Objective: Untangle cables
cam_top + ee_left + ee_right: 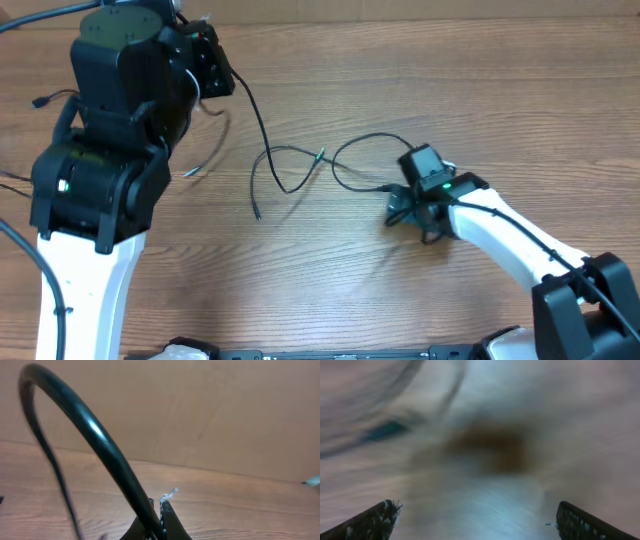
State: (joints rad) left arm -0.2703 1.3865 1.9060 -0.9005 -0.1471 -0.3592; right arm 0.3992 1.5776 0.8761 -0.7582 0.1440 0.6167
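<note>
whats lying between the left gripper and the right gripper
Overhead view: only the cables, looped on the table from the shut left gripper toward the open right gripper.

Two robot arms: one arm [95, 190] at the frame's left, another arm [510, 235] at lower right. One wooden table [400, 60]. Thin black cables [268, 150] at centre: seemingly three, but their crossings leave the count uncertain.
</note>
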